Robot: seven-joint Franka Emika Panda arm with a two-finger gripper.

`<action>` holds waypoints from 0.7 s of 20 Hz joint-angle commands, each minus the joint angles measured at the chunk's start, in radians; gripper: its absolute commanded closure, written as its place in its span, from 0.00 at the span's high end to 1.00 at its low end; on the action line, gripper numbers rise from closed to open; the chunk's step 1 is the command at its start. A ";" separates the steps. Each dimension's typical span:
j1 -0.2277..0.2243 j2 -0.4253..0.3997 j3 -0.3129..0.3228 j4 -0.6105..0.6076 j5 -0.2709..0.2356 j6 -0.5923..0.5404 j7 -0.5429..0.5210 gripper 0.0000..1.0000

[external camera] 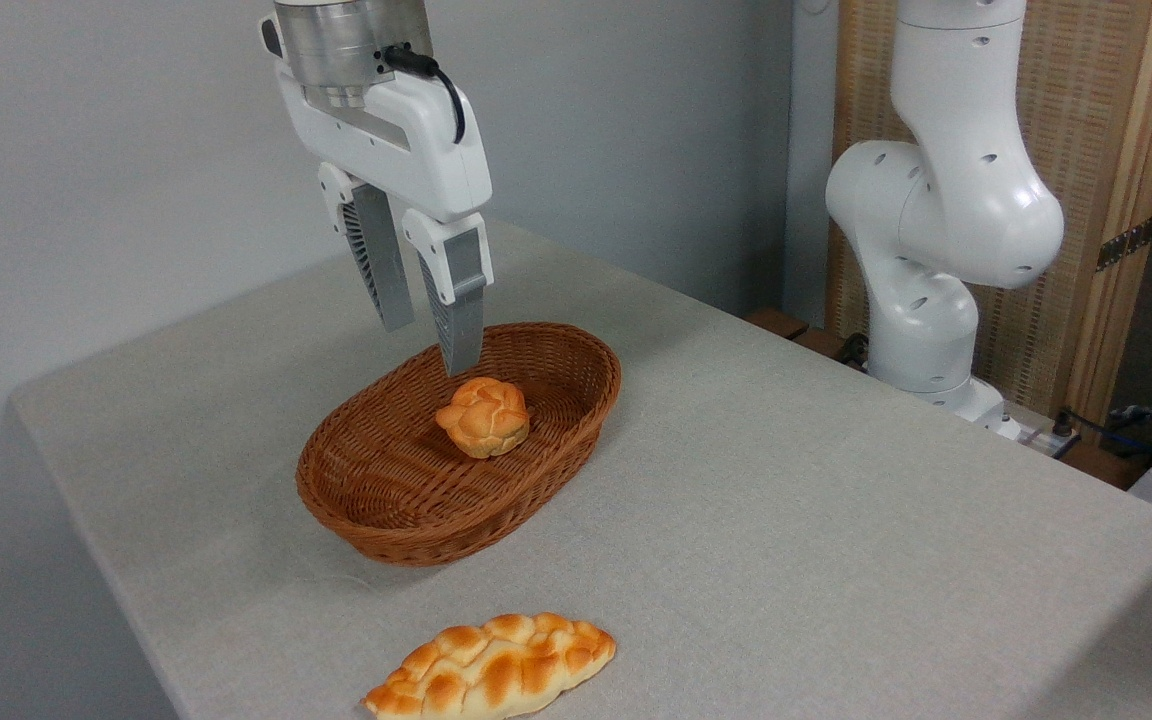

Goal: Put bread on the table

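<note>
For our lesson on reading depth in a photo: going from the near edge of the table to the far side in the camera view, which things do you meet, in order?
Long loaf → basket with the bun inside → robot base at the far right.

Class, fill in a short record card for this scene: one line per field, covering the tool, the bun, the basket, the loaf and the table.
tool: open, empty, pointing down, above the basket's rear part
bun: lying inside the basket, not gripped
basket: brown oval wicker, standing on the table
long braided loaf: flat on the cloth, at the near edge, apart from the basket
table: covered in light grey cloth
task state: bun not yet lifted out
</note>
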 commanded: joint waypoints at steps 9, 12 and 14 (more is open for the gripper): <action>-0.006 0.000 -0.006 0.004 0.008 -0.007 -0.018 1.00; -0.005 0.000 -0.006 0.004 0.008 -0.007 -0.018 1.00; -0.006 0.000 -0.006 0.004 0.008 -0.008 -0.018 1.00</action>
